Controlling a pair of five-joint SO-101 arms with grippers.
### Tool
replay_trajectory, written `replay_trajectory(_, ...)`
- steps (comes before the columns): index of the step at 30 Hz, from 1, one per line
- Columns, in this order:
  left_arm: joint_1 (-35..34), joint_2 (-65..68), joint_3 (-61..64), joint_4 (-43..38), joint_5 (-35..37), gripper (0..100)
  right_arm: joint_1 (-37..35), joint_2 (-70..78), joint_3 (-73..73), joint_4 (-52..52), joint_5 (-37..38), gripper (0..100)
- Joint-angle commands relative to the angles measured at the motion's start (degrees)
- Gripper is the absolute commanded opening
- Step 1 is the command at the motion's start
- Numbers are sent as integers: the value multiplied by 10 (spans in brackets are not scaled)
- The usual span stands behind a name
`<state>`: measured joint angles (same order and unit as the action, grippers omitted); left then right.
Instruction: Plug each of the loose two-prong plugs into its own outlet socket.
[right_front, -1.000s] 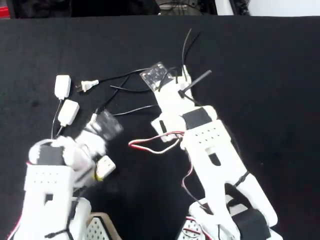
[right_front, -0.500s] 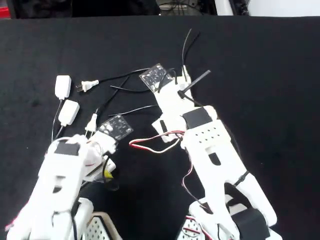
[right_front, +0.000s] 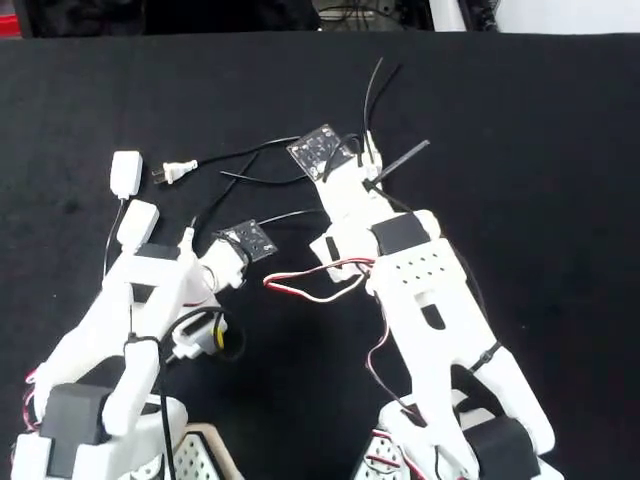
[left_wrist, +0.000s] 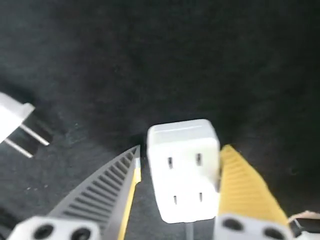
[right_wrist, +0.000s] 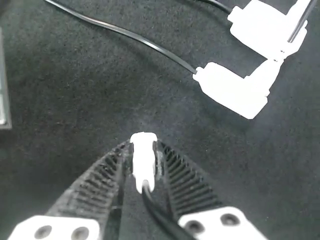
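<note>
Toward the left edge of the table (right_front: 520, 120), my left pincer (left_wrist: 182, 149) is spread to either side of a white outlet socket (left_wrist: 184, 175), which lies on the black top with its slots showing. My yellow finger (left_wrist: 242, 185) lies against one side of it. The tip of my ribbed grey finger (left_wrist: 100, 195) is just beside the other side, with a dark gap along the rest of its length. A loose plug (left_wrist: 12, 122) lies near, on the grey finger's side, its two prongs bare. In the high view two more sockets lie well beyond the first, closer to the far edge. Another plug (right_front: 180, 170) lies beside the farther one, its prongs pointing at it but apart from it.

Near the middle of the table, my right pincer (right_wrist: 143, 150) is pressed onto a small white plug (right_wrist: 144, 167), pinching it by its sides. Its black cable (right_wrist: 155, 210) runs back between my fingers. Farther off on the table top lies a white angled piece (right_wrist: 235, 92) with a thin cable (right_wrist: 125, 35) reaching it, and another white piece (right_wrist: 265, 25) just beyond.
</note>
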<state>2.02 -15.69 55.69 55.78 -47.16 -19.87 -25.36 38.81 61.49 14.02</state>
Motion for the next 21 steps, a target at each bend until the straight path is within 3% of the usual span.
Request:
replay_trajectory(1, 3, 4, -22, 14, -5, 177, 9, -4, -40, -2, 3, 12)
replay_trajectory(6, 7, 4, -43, 24, 1, 130, 9, -5, -40, -2, 1, 12)
replay_trajectory(11, 13, 4, -107, 24, 78, 37, 11, -6, -43, 0, 2, 12)
replay_trajectory(21, 112, 71, -222, 1, 179, 61, 79, -6, -65, 3, 0, 12)
